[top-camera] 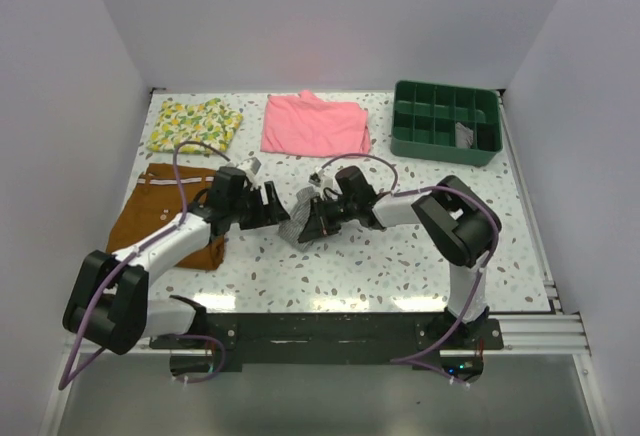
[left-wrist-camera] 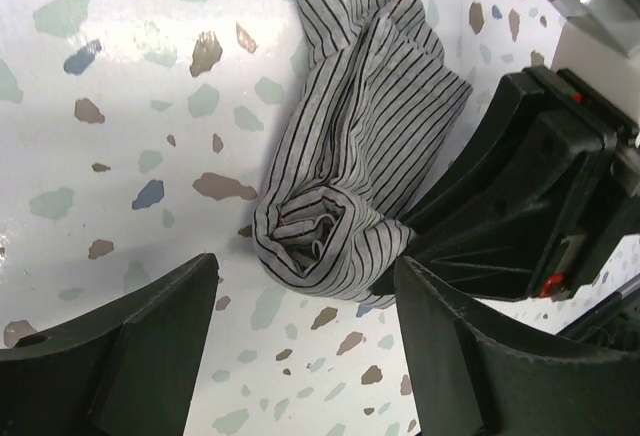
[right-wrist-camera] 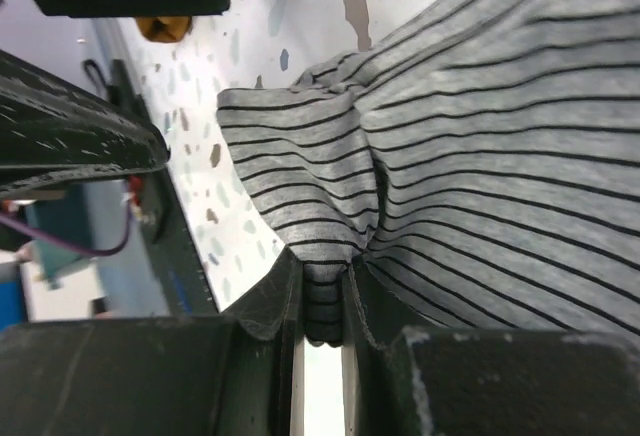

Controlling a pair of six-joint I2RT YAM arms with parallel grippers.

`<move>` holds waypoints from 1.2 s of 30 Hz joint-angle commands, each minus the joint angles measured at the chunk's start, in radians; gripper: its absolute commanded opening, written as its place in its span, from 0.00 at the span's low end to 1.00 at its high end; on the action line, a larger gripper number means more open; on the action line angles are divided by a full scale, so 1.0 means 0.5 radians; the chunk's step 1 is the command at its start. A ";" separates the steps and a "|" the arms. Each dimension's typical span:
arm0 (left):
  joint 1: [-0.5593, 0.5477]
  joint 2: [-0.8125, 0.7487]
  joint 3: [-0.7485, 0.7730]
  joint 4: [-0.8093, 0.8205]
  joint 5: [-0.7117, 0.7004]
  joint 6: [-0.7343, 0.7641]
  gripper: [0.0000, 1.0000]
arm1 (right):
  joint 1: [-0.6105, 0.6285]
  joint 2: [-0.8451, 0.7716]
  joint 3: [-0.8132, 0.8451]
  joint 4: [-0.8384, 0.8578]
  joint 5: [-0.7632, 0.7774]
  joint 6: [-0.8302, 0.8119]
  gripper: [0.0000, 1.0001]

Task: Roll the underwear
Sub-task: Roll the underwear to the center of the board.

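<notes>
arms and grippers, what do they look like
The left arm and right arm have white tubular links between bulky black joints, with a purple cable along each. The left gripper and right gripper are matte black, each with two broad fingers.

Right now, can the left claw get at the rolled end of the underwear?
Probably yes: the left claw stands open, the rolled end of the underwear between its fingertips. The right claw pinches the fabric beside it, not across the gap.
</notes>
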 commanded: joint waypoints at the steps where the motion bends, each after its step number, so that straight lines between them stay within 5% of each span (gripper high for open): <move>1: 0.008 -0.016 -0.098 0.157 0.094 0.041 0.76 | -0.024 0.072 0.014 0.231 -0.314 0.262 0.04; 22: 0.005 0.257 -0.230 0.477 0.140 -0.073 0.73 | -0.048 0.060 0.137 -0.195 -0.238 0.094 0.09; 25: 0.002 0.297 -0.230 0.483 0.125 -0.091 0.62 | -0.045 0.063 0.143 -0.217 -0.256 0.075 0.10; 32: -0.010 0.398 -0.138 0.379 0.061 -0.085 0.16 | -0.024 0.045 0.161 -0.333 -0.250 -0.035 0.14; 36: -0.023 0.426 -0.083 0.323 0.048 -0.064 0.08 | 0.022 0.002 0.216 -0.489 -0.152 -0.146 0.18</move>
